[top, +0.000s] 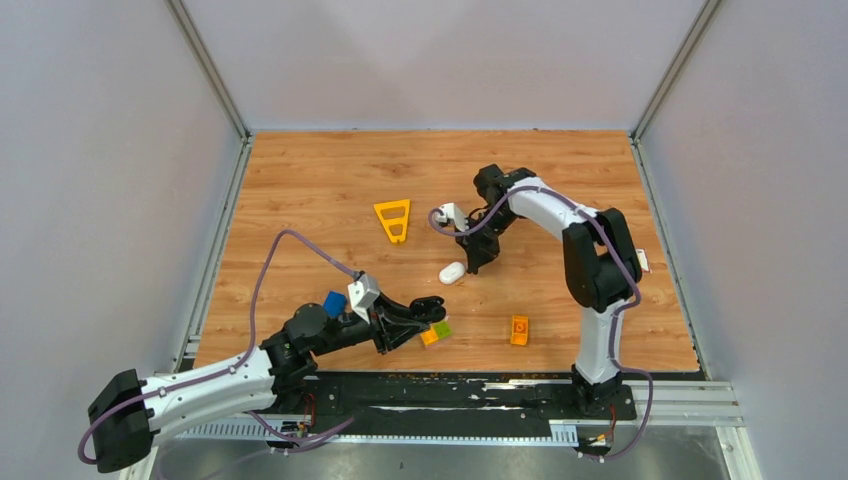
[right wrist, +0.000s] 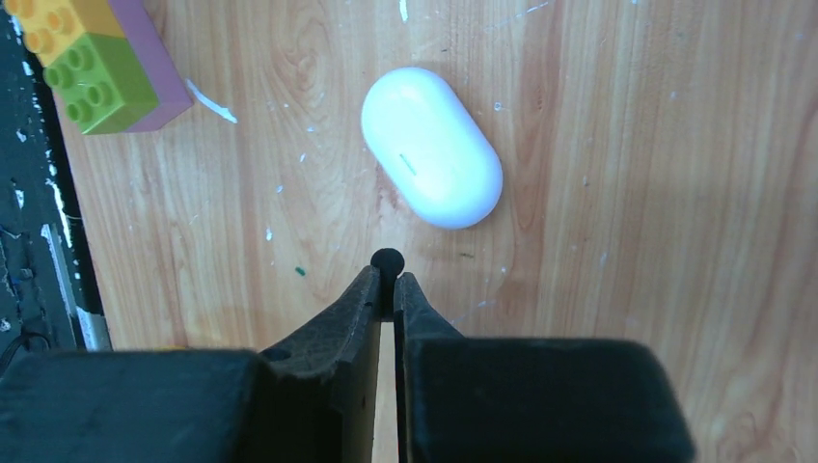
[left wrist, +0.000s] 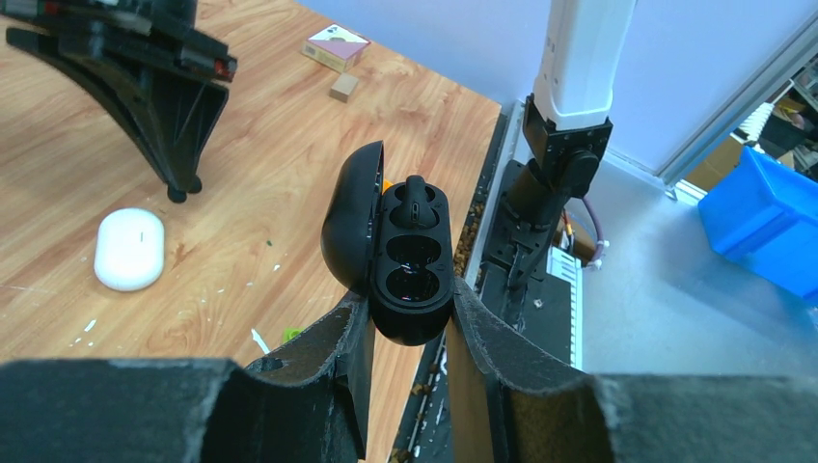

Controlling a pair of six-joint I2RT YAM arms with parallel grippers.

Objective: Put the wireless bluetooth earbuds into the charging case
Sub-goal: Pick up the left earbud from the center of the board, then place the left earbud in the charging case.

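Right gripper [right wrist: 386, 285]: tips pinched on one tiny black earbud [right wrist: 387, 258], near the closed white case [right wrist: 431, 147] on the tabletop [right wrist: 627, 289].
Left gripper [left wrist: 410, 311]: clamped on the open black charging case [left wrist: 415, 280], lid up; upper well filled, lower well empty.
Handling: centre the bud over the empty well, lower it squarely, and release only once it is seated.

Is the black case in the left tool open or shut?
Open: the black case has its lid swung aside, baring one seated earbud and one empty socket.
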